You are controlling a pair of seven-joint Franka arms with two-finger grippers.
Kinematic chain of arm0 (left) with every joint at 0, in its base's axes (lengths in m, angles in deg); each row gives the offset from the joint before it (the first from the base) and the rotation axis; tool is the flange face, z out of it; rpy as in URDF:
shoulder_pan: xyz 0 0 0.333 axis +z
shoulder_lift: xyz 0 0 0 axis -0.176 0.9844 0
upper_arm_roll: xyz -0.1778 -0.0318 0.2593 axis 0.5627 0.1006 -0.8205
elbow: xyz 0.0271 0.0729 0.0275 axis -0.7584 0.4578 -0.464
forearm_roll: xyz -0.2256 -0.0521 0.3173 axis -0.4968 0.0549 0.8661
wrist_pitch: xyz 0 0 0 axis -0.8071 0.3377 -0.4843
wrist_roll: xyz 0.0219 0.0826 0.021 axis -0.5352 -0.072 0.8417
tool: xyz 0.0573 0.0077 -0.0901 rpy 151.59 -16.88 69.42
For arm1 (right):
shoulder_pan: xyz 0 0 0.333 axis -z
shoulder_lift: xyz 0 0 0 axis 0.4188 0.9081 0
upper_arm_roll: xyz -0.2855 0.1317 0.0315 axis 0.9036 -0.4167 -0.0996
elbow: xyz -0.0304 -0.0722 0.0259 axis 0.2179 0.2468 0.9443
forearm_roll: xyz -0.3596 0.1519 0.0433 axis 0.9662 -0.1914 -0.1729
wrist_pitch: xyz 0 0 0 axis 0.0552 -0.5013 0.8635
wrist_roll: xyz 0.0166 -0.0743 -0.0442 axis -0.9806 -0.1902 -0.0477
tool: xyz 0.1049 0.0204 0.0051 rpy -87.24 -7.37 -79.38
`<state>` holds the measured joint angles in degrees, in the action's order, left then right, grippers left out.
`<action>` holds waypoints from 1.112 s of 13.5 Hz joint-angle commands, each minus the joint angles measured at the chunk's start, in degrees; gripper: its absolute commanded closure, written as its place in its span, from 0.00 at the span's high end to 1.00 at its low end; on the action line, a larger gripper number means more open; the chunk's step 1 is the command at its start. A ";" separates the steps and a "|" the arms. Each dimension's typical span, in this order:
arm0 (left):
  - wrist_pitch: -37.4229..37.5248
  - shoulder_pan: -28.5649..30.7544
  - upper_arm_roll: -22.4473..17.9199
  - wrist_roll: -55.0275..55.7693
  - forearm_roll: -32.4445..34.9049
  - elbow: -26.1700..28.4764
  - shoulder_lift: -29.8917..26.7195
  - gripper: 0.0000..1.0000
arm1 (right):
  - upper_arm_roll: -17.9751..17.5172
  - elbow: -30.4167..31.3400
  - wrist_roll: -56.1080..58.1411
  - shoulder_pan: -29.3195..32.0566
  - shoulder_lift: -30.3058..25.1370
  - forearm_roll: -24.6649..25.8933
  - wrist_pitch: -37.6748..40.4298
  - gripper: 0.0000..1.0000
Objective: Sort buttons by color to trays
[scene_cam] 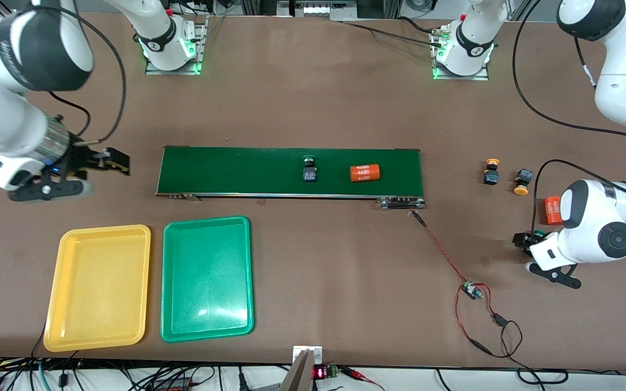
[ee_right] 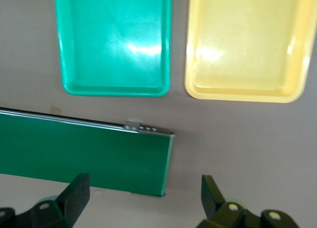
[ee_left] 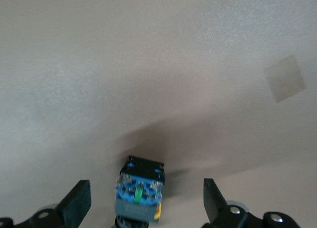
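Your left gripper [scene_cam: 525, 240] is down low at the left arm's end of the table, fingers spread wide with a green-capped button [ee_left: 139, 194] lying on the table between them, not gripped yet. That wide stance makes sense: it leaves room on both sides of the blocky body before you close.

One more green-capped button [scene_cam: 310, 169] sits on the conveyor belt [scene_cam: 237, 171] beside an orange numbered cylinder [scene_cam: 365, 173], so the belt is probably how stuff gets across to the trays. Two yellow-capped buttons [scene_cam: 490, 172] [scene_cam: 522, 182] sit off the belt's end, toward the left arm, near a second orange cylinder [scene_cam: 551, 210].

Your right gripper [scene_cam: 107, 161] is moving with its fingers wide apart and empty, over the table just off the belt's other end. The yellow tray [scene_cam: 57, 282] and green tray [scene_cam: 170, 282] lie side by side, nearer the front camera than the belt, both with nothing in them, so no sorting is done yet
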<state>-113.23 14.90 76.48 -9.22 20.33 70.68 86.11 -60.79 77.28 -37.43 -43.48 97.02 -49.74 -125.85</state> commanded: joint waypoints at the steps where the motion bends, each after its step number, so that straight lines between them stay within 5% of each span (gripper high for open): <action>1: -1.03 0.81 0.81 -3.56 1.33 -0.57 0.61 0.83 | 0.16 -0.74 -0.73 -4.01 1.85 -1.60 -0.53 1.00; 2: -0.60 0.72 0.81 -3.48 1.25 -0.13 0.44 0.53 | 0.16 -0.92 -2.39 -6.82 2.73 -1.34 -0.62 1.00; 5: -0.24 0.89 0.81 -3.48 1.24 0.14 0.26 0.11 | -0.02 -0.83 -13.98 -12.98 5.98 -1.60 -1.58 1.00; 9: 10.18 -1.38 4.83 -0.68 0.37 -1.00 -3.51 0.13 | -0.11 -0.83 -22.42 -20.54 11.17 -1.60 -7.37 1.00; 15: 26.38 -1.65 22.75 29.96 0.19 -0.13 -5.19 0.12 | -0.20 -0.83 -35.79 -29.16 18.98 -1.60 -16.69 1.00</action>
<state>-89.30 12.77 95.40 12.42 20.32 69.41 81.43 -61.57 77.28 -70.20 -70.79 113.90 -50.99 -140.74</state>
